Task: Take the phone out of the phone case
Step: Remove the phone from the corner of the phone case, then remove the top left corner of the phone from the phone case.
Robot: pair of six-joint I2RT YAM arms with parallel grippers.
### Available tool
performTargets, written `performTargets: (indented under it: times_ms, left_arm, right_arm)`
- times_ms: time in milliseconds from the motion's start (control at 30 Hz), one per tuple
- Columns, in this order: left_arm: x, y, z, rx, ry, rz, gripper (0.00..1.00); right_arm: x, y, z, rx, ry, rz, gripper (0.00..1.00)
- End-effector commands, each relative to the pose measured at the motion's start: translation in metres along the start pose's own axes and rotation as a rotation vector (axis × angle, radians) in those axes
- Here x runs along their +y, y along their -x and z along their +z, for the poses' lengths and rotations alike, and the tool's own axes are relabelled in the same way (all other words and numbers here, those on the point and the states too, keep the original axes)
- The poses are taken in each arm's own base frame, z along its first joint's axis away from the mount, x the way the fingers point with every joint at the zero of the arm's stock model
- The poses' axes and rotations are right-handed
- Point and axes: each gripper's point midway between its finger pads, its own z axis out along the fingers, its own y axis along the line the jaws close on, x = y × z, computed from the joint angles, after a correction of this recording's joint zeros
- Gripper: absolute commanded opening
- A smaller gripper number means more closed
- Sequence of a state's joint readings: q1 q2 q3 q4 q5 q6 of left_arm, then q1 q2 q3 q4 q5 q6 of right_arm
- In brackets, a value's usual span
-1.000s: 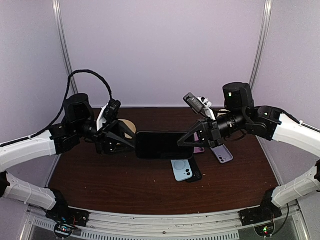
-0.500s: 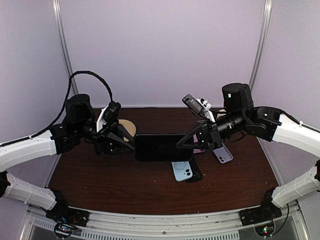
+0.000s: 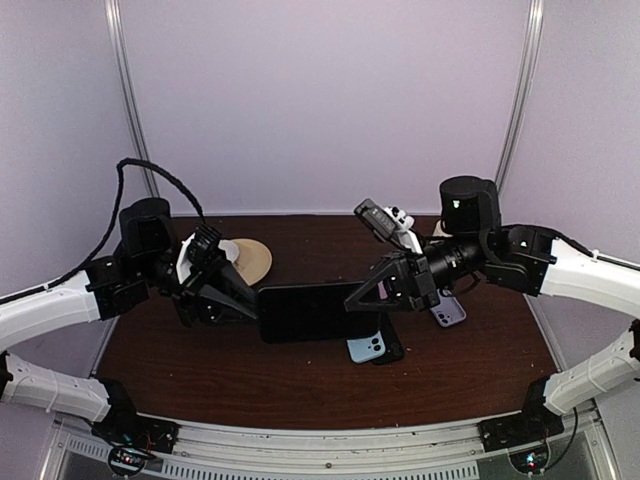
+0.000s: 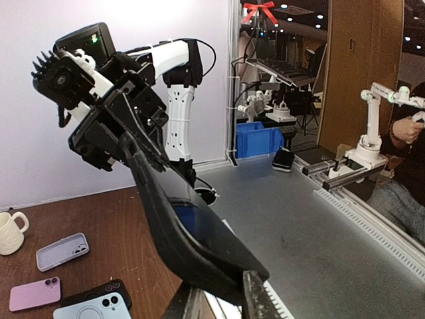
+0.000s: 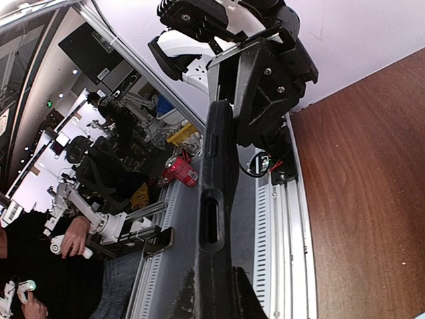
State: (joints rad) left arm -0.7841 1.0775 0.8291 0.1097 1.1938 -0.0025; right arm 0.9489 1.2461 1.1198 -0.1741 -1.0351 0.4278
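A black phone case (image 3: 310, 312) with the dark phone (image 4: 199, 222) in it hangs level above the table, stretched between both arms. My left gripper (image 3: 258, 308) is shut on the case's left end; in the left wrist view its fingers (image 4: 255, 299) pinch the rim and the case (image 4: 166, 219) bends away from the glass there. The right gripper (image 3: 352, 300) is shut on the right end. The right wrist view looks along the case's edge (image 5: 216, 199), with its side cut-out, from between the fingers (image 5: 212, 292).
Below the held case lie a light blue phone (image 3: 367, 346) on a black one, and a lavender case (image 3: 450, 310) to the right. A tan disc (image 3: 250, 260) sits at the back left, a white mug (image 4: 10, 232) at the back right and a pink phone (image 4: 34, 294) under the right gripper.
Both arms have moved toward the front of the table with the case between them. The left gripper has closed tighter on its end of the case.
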Motion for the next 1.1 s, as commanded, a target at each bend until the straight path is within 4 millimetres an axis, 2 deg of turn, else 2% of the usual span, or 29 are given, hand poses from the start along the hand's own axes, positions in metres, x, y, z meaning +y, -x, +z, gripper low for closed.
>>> performTargets:
  times_ms: [0, 133, 333, 600, 800, 933, 1067]
  left_arm:
    - [0.031, -0.012, 0.001, 0.06, 0.19, 0.189, 0.17]
    - [0.038, -0.023, 0.002, 0.123, 0.252, 0.221, 0.16]
    - [0.042, -0.018, 0.0, 0.121, 0.291, 0.234, 0.22]
    - [0.047, -0.003, -0.017, 0.132, 0.428, 0.302, 0.45]
    - [0.051, 0.003, -0.036, 0.172, 0.558, 0.369, 0.48]
    - [0.054, 0.009, -0.049, 0.184, 0.64, 0.411, 0.47]
    - [0.048, 0.008, -0.051, 0.204, 0.616, 0.432, 0.45]
  right_arm:
    - [0.058, 0.033, 0.0, -0.086, 0.187, -0.106, 0.0]
    - [0.068, 0.037, 0.0, -0.095, 0.208, -0.108, 0.0]
    - [0.066, 0.031, 0.002, -0.071, 0.179, -0.113, 0.0]
    - [0.055, 0.021, -0.015, -0.04, -0.01, -0.188, 0.0]
    - [0.031, 0.017, -0.03, -0.031, -0.2, -0.224, 0.0]
    - [0.004, 0.018, -0.041, -0.034, -0.37, -0.246, 0.0]
    - [-0.018, 0.019, -0.047, -0.038, -0.49, -0.277, 0.0]
